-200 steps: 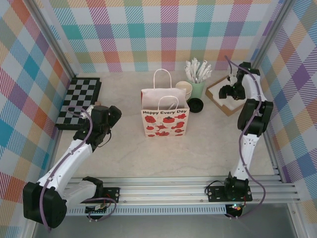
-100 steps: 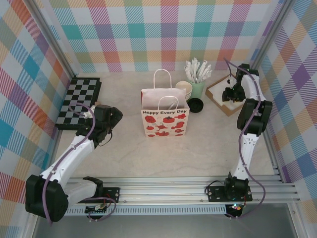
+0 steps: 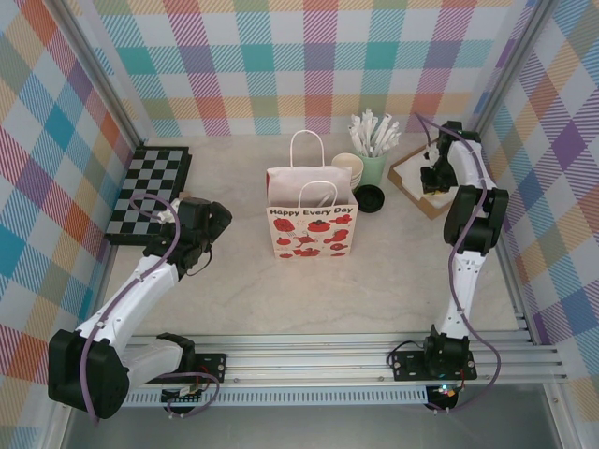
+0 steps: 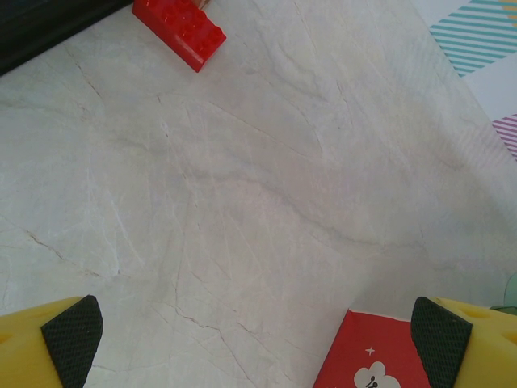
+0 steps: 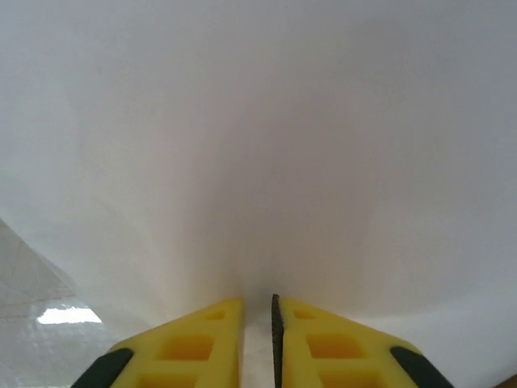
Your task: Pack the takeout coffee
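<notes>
Right wrist view is taken up almost wholly by a blurred white sheet [image 5: 258, 145], so little else can be made out; at the bottom edge the right fingers [image 5: 230, 315] stand narrow, with only a sliver between them, apparently pinched on a fold of that sheet. From the top external view those fingers sit over the brown cardboard carrier [image 3: 404, 173] in the far right corner of the counter [image 3: 393, 271], and the arm hides much of the carrier. The takeout coffee cup [image 3: 369, 198], seen as a round black lid with its green wall hardly visible, stands on the counter just right of the gift bag [image 3: 309, 224] and in front of the green stirrer holder [image 3: 374, 169], with the stack of cream cups [image 3: 347, 166] beside that. It is apart from the carrier. Left wrist view shows the left fingers [image 4: 73, 335] spread wide and holding nothing above bare counter, a red brick [image 4: 179, 22] cut off at the top and a corner of the bag at the bottom. A checkerboard [image 3: 150, 192] lies far left.
</notes>
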`<action>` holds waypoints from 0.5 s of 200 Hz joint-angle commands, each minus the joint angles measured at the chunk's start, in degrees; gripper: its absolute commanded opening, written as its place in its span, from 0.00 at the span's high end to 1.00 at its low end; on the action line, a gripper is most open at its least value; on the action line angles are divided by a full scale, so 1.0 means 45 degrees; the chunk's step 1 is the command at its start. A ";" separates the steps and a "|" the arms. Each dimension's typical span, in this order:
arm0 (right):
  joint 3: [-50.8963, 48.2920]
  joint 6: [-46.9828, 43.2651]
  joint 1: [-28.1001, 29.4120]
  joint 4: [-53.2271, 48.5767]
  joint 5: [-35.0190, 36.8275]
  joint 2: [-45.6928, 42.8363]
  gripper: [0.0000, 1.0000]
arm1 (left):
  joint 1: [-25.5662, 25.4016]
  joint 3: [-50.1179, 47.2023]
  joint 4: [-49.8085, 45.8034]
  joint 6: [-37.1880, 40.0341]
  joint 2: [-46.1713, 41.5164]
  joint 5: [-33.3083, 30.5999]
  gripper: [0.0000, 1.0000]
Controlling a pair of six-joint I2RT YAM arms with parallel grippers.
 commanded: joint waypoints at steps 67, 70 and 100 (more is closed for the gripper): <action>-0.0243 0.0370 0.0036 0.0559 -0.0494 -0.1779 1.00 | 0.0162 0.0095 -0.0098 -0.0005 -0.0071 -0.0278 0.00; -0.0305 0.0388 0.0037 0.0585 -0.0535 -0.1861 1.00 | 0.0160 0.0095 -0.0103 -0.0014 -0.0061 -0.0278 0.00; -0.0991 0.0527 0.0043 0.0929 -0.0759 -0.2654 1.00 | 0.0179 0.0076 -0.0048 -0.0005 -0.0021 -0.0247 0.00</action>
